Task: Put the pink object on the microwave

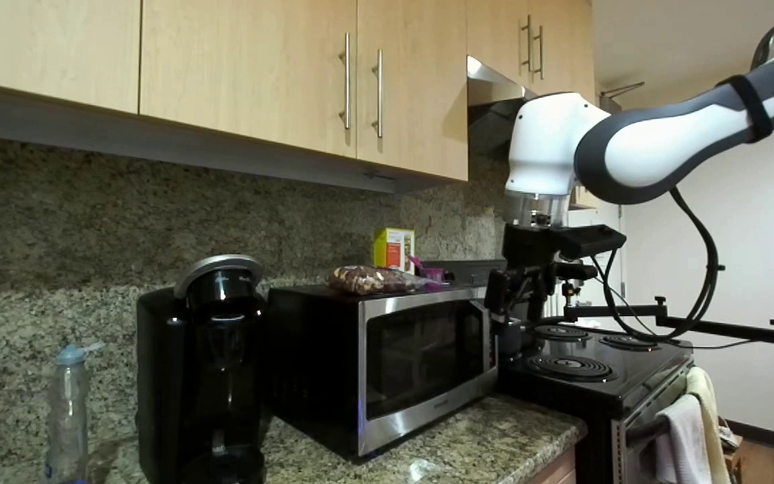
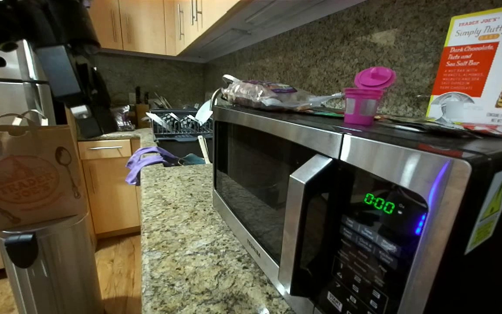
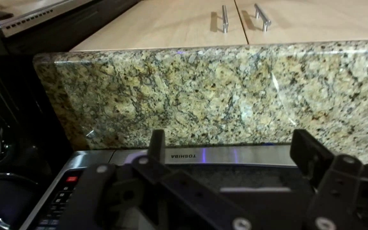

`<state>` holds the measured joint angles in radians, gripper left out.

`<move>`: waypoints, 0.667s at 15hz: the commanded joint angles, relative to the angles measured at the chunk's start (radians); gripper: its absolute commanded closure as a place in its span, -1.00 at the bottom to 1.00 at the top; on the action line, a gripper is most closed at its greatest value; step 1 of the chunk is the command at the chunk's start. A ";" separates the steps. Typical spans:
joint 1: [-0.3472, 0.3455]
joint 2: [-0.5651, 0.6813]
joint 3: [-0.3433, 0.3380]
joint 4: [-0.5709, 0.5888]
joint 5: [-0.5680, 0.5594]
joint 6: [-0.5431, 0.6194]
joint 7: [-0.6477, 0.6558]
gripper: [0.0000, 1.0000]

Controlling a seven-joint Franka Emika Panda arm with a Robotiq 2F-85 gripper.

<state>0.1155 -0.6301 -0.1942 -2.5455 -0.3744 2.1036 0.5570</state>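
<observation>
The pink object point(image 2: 359, 114) is a small magenta cup with mesh sides and a raised lid. It stands upright on top of the microwave, near its front edge at the control panel end. It also shows in an exterior view point(image 1: 434, 274). The microwave point(image 1: 427, 363) is silver and black with its door shut; it also shows in an exterior view point(image 2: 255, 157). My gripper point(image 3: 230, 140) is open and empty. In the wrist view it points down over the microwave's front point(image 3: 251, 156). In an exterior view, the gripper point(image 1: 504, 309) is beside the handle end. The pink object is out of the wrist view.
A bag of brownish items point(image 1: 367, 279) and a yellow-green snack box point(image 1: 394, 249) are on the microwave. Flat packets point(image 2: 429, 126) lie behind the pink object. A black coffee maker point(image 1: 202, 363) and a stove point(image 1: 575, 366) flank the microwave. Cabinets point(image 1: 252, 74) hang above.
</observation>
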 commanded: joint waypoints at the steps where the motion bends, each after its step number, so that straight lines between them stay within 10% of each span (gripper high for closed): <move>1: -0.021 -0.068 -0.013 0.003 0.125 -0.117 -0.258 -1.00; 9: -0.095 0.000 -0.027 0.140 0.302 -0.492 -0.666 -1.00; 10: -0.119 -0.055 0.005 0.079 0.287 -0.403 -0.615 -1.00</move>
<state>0.0495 -0.6928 -0.2300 -2.4671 -0.1129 1.6963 -0.0323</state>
